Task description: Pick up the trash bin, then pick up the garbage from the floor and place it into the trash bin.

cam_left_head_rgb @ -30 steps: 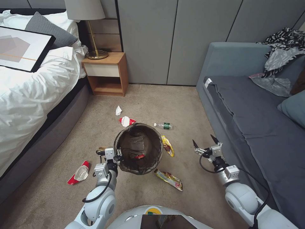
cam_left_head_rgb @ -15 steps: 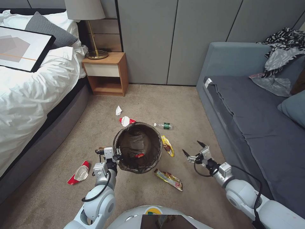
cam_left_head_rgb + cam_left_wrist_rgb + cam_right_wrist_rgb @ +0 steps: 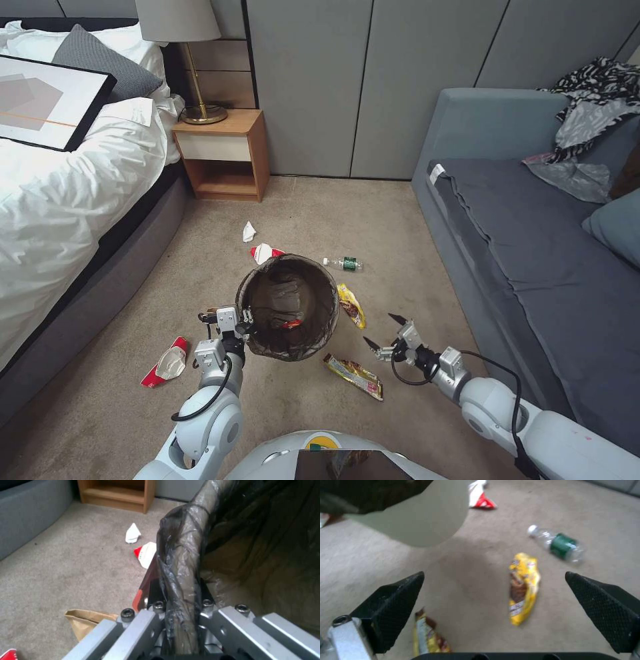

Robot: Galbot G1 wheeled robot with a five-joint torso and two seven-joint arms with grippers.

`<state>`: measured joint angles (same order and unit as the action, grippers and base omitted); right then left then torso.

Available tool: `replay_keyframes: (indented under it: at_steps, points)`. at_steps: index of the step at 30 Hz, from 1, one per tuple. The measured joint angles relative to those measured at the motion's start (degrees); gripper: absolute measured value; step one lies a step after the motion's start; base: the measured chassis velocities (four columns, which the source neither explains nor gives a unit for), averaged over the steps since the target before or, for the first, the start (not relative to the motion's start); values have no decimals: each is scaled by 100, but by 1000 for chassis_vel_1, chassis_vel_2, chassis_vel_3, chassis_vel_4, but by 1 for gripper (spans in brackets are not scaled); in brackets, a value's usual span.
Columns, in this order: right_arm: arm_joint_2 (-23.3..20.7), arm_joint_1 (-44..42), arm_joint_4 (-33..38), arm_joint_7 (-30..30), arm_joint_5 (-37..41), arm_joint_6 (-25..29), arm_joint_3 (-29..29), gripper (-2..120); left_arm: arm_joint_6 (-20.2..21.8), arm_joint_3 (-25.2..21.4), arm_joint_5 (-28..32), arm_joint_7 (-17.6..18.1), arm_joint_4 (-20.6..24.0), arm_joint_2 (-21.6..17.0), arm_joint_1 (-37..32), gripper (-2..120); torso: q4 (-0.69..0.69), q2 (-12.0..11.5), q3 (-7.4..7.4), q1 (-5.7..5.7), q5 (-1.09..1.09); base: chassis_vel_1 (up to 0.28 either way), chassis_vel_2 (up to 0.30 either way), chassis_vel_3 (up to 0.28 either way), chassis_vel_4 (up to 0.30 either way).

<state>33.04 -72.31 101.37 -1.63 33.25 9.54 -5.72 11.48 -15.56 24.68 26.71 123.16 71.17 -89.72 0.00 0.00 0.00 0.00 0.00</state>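
Head view first: the robot stands on the carpet between the bed [image 3: 60,200] at its 10 o'clock and the grey sofa [image 3: 533,253] at its 2 o'clock, with litter scattered ahead of it. The left gripper [image 3: 245,322] is clamped on the near-left rim of the trash bin [image 3: 288,308], fingers closed over the brown liner. The wrist camera on that arm shows the bagged rim [image 3: 181,555] running straight down between the closed fingers. The bin looks to be held off the floor with its mouth turned up and open, which I take to be the reason for the grip: pinching the rim keeps the opening free so the other arm can drop things in from above. Something red [image 3: 291,325] already lies inside.

The right gripper [image 3: 385,332] hangs low at about 1 o'clock from the robot, just to the right of the bin, its two black fingers spread wide with nothing between them. From its own camera the yellow wrapper [image 3: 523,587] lies on the carpet between the open fingertips, with the small clear bottle [image 3: 558,543] beyond it and a second, longer wrapper [image 3: 428,636] near the left finger. That wide spread, I judge, is set to straddle a flat packet.

Other garbage sits around the bin: a white paper scrap [image 3: 248,231] and a red-and-white packet [image 3: 265,253] at 12 o'clock, another red-and-white packet [image 3: 167,363] at 9 o'clock, and a brown paper bag [image 3: 85,621] just under the left wrist.
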Motion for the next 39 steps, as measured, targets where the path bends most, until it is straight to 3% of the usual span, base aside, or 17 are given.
replay_keyframes:
  at_steps: [5, 16, 39]
  points:
    - [22, 606, -316, -275, 92, 47, -653, 100, 0, -3, -16, -3, -16, 50, -3, 2, 0, 0, 0, 0, -1, 0, 0, 0, 0]
    - [137, 1240, -777, -768, 261, 25, -1468, 100, -4, 30, -47, -7, -65, 125, 25, 2, 0, 0, 0, 0, -1, 0, 0, 0, 0]
    - [448, 1309, -1191, -751, 305, -224, -1727, 100, -16, 53, -65, -9, -86, 176, 55, 2, 0, 0, 0, 0, -1, 0, 0, 0, 0]
